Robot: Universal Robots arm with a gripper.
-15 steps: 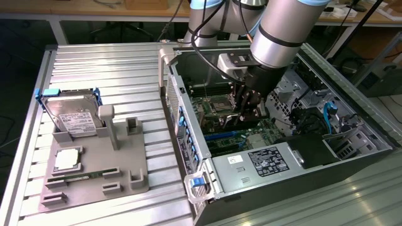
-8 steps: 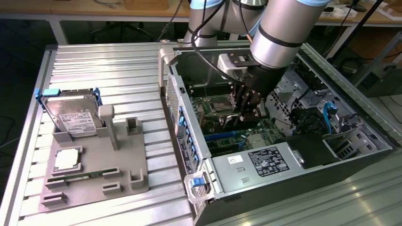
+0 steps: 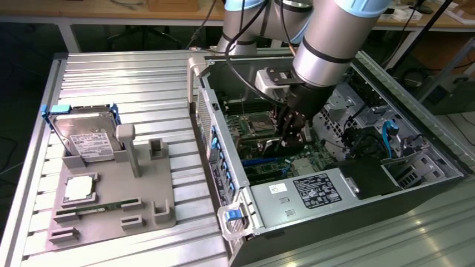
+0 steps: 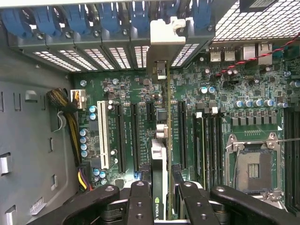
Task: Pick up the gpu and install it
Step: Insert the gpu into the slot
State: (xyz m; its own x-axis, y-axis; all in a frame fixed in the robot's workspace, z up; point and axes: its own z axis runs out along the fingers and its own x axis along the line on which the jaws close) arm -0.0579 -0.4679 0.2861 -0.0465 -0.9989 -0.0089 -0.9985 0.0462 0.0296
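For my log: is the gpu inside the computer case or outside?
Inside. The gpu stands on edge over the motherboard, between the fingers. Fully seated or not: cannot tell.

Green motherboard [image 4: 234, 84], blue latches [image 4: 108, 18], black claw [image 4: 162, 194]

Bright even light, seemingly from overhead, sheen on ribbed table [image 3: 126, 72], computer case [image 3: 415, 194] interior shadowed

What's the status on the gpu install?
End effector shut on gpu. Held edge-on inside case, over motherboard slots, bracket at rear panel. Seating unclear. No obstruction seen.
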